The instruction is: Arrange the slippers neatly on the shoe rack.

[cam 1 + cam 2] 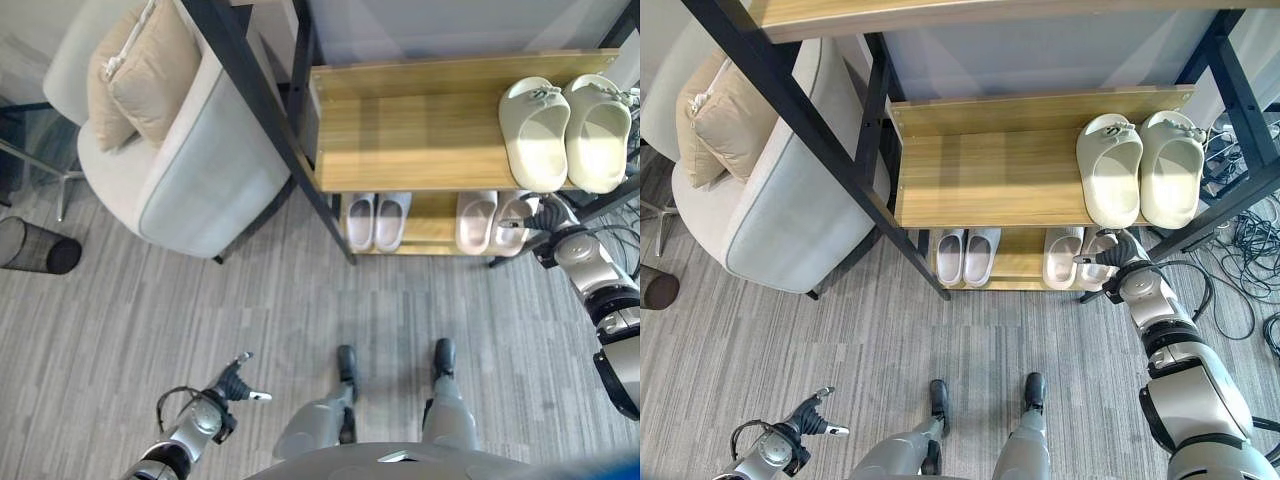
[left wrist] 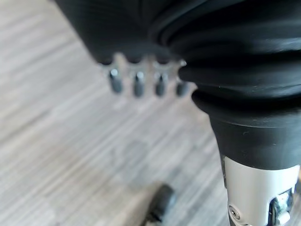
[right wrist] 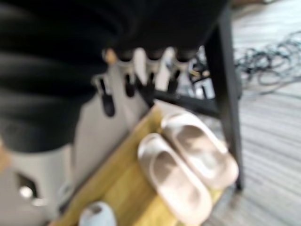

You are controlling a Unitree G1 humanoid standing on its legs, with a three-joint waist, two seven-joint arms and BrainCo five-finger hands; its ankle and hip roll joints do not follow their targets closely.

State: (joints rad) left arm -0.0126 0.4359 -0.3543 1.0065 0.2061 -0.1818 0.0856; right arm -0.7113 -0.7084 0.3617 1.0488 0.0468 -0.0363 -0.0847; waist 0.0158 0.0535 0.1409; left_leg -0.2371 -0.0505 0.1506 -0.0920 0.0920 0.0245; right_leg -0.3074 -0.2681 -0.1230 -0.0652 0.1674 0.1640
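Note:
The shoe rack has wooden shelves in a black frame. A cream pair of slippers lies side by side at the right end of its upper shelf. On the lower shelf a pale lilac pair sits at the left end and a beige pair to its right. My right hand is at the front right of the lower shelf, just beside the beige pair. Its fingers hang relaxed and hold nothing. My left hand hovers low over the floor at the lower left, open and empty.
A pale armchair with tan cushions stands against the rack's left post. A black mesh bin lies on the floor at far left. Loose cables pile up right of the rack. Grey plank floor lies in front.

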